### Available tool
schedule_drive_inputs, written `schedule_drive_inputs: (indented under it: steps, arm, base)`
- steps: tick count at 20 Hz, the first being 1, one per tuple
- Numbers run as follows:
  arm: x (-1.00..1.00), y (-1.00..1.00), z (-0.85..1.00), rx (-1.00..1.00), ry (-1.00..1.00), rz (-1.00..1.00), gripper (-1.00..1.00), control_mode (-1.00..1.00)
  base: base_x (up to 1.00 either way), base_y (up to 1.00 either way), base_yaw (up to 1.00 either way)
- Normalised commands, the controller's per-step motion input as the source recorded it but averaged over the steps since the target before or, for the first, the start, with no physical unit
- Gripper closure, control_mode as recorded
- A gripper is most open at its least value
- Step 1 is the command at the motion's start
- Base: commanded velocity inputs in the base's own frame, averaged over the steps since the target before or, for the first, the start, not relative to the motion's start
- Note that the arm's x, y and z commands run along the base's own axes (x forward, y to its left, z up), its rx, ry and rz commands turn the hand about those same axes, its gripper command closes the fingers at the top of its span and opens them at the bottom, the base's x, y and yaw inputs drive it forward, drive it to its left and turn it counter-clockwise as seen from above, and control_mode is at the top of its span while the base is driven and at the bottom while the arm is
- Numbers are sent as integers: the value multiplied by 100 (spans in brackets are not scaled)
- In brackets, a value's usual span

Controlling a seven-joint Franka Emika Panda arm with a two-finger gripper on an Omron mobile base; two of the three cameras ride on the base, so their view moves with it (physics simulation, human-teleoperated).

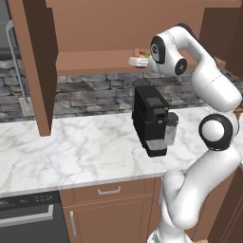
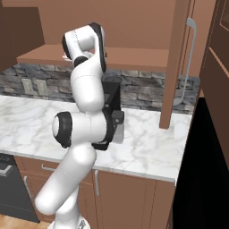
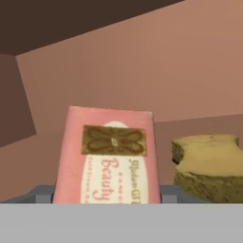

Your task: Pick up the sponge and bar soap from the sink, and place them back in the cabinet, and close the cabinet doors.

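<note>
Bar soap [image 3: 107,156] bottom cut off; sponge [image 3: 211,166] cropped at right edge.

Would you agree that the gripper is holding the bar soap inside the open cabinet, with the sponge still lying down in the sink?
Not quite: the sponge is not in the sink. The hand view shows it already resting on the cabinet shelf, just beside the bar soap. The rest holds: the gripper is shut on the bar soap inside the open cabinet.
</note>
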Motion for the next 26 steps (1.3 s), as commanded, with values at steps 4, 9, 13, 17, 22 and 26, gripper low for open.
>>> schedule_drive_inputs:
  steps: [4, 9, 13, 17, 22, 26]
  arm:
    - [28, 6, 14, 0, 8, 0, 100, -100]
    - [31, 11, 7, -2, 8, 0, 100, -100]
    - [31, 17, 1, -3, 7, 0, 100, -100]
    - [33, 16, 1, -3, 6, 0, 100, -100]
    - [35, 19, 0, -3, 7, 0, 100, -100]
    - [28, 16, 0, -3, 12, 0, 100, -100]
  base:
    - [0, 0, 0]
    - [0, 0, 0]
    - [0, 0, 0]
    - [0, 0, 0]
    - [0, 0, 0]
    - [0, 0, 0]
